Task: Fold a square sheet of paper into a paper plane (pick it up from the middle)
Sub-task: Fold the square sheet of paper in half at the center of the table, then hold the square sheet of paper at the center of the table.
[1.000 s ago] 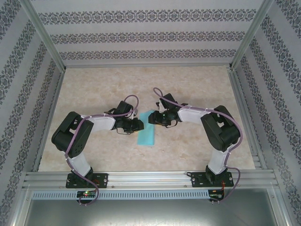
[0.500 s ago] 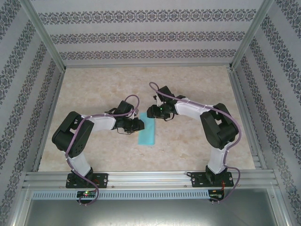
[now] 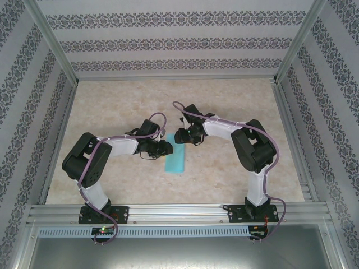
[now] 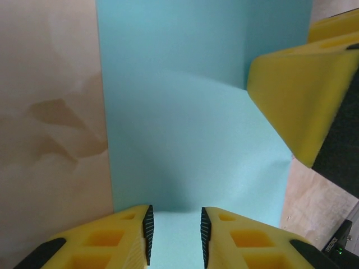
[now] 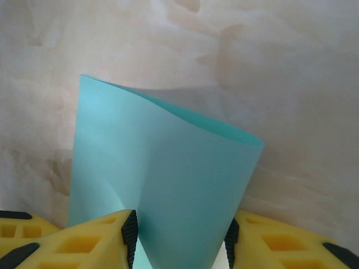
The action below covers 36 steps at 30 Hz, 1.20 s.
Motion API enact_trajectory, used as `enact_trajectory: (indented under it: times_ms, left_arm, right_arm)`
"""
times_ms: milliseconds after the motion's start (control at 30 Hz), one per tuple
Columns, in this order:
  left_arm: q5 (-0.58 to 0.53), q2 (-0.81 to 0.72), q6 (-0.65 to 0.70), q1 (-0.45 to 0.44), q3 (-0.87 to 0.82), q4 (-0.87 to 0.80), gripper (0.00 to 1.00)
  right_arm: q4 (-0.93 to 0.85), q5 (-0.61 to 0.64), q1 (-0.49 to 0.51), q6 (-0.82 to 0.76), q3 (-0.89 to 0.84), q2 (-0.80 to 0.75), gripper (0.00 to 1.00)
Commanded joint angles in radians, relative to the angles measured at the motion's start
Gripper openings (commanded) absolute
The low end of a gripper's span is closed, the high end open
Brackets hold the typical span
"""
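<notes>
Mid-frame on table (image 3: 123,101), square sheet of paper (image 3: 174,159) lying partly folded. With left tool (image 4: 174,227) slightly parted over its edge and right tool (image 5: 179,232) astride lifted curl, grip unclear: lower evenly, align edges, then crease.

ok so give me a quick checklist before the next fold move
1. square sheet of paper lying on the table, already folded narrow: ok
2. left gripper over the sheet, fingers apart: ok
3. right gripper around the raised flap: ok
4. right grip closed on the flap: cannot tell
5. flap pressed flat: not ok, it curls upward
6. grippers apart from each other: ok, though close together
</notes>
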Motion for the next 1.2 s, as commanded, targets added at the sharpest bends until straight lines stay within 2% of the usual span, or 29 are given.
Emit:
enact_trajectory:
  times_ms: [0, 367, 767, 933, 1167]
  left_arm:
    - [0.008, -0.023, 0.007, -0.015, 0.022, -0.007, 0.34]
    - [-0.008, -0.122, 0.019, 0.004, 0.020, -0.070, 0.42]
    - [-0.154, -0.341, 0.117, 0.085, 0.019, -0.306, 0.50]
    - [-0.131, -0.380, 0.126, 0.139, -0.011, -0.316, 0.51]
    - [-0.106, -0.380, 0.125, 0.157, -0.038, -0.297, 0.52]
  right_arm:
    - [-0.037, 0.028, 0.015, -0.033, 0.023, 0.022, 0.44]
    - [-0.067, 0.064, 0.025, -0.065, 0.040, 0.034, 0.40]
    - [-0.083, 0.092, 0.038, -0.086, 0.046, 0.031, 0.41]
    - [-0.087, 0.090, 0.039, -0.085, 0.048, 0.034, 0.39]
    - [-0.066, 0.086, 0.035, -0.065, 0.032, 0.023, 0.36]
